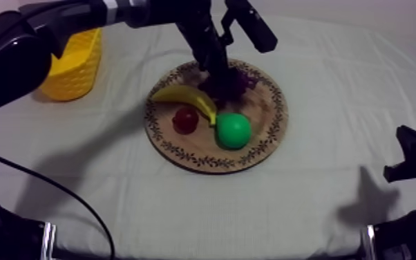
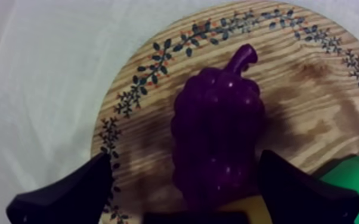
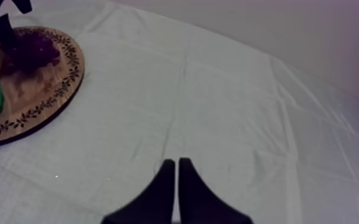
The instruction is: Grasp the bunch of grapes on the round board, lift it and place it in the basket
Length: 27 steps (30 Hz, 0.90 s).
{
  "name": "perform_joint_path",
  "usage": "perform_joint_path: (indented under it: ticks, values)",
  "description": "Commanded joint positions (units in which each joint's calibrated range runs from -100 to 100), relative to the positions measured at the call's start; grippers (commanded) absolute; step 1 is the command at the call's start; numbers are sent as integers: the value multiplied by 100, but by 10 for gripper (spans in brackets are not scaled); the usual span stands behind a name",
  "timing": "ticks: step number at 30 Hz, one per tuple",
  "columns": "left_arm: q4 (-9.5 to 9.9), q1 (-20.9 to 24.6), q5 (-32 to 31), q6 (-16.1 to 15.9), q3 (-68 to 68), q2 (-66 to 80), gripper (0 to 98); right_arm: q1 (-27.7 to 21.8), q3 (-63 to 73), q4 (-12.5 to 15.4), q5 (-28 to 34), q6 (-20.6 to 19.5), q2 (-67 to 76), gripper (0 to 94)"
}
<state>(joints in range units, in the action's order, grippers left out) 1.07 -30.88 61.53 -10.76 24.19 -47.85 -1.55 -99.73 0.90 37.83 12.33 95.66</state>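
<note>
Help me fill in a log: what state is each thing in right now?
wooden board: flat, holds four fruit
bunch of grapes: lying on it, not lifted
left gripper: open, astride the bunch of grapes
right gripper: shut, holding nothing
yellow basket: upright
banana: lying on board
green fruit: on board
small red fruit: on board

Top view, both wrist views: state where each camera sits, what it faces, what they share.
Top view: overhead, slanting down on round wooden board, yellow basket, left arm.
Left wrist view: on left arm, looking down at purple bunch of grapes inside open left gripper.
Right wrist view: low over cloth, past shut right gripper toward board.
Shared: board, grapes.
</note>
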Motion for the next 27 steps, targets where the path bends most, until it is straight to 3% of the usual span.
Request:
perform_joint_path:
  ticks: [1, 21, 27]
  values:
    - [-12, -12, 73, -17, 184, -191, 918, 2, -4, 0, -1, 0, 1, 2]
    - [-216, 1, 460, -29, 796, -848, 867, 2, -4, 0, -1, 0, 1, 2]
    - [-221, 1, 455, -6, 774, -861, 732, 2, -4, 0, -1, 0, 1, 2]
